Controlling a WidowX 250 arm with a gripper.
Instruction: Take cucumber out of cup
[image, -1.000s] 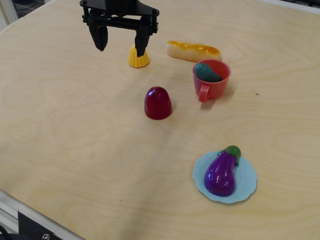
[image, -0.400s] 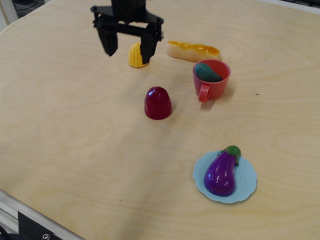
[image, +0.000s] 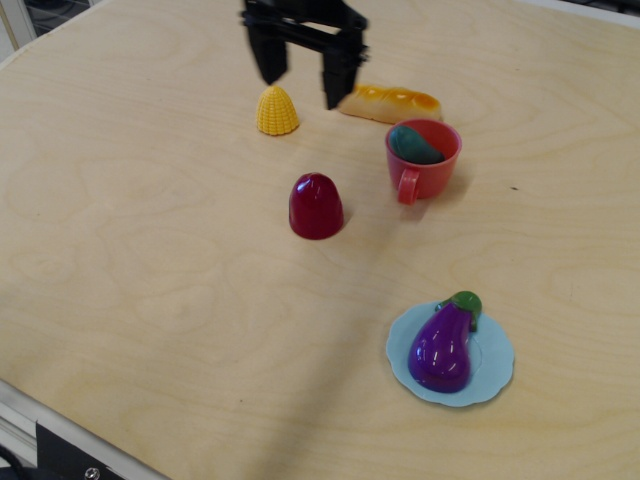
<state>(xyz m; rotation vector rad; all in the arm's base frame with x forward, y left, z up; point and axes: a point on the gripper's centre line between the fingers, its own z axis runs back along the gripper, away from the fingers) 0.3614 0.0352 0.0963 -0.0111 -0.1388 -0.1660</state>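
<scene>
The cucumber (image: 415, 145) lies inside the red cup (image: 424, 160), tilted, with its long side running from upper left to lower right. The gripper (image: 304, 88) hangs above the surface with its two fingers spread wide and nothing between them. The cup is to its right and nearer the camera.

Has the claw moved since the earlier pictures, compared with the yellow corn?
Yes. The claw has moved to the right, toward the cup. Earlier it was at and left of the corn; now it is open, between the corn and the bread roll.
</scene>
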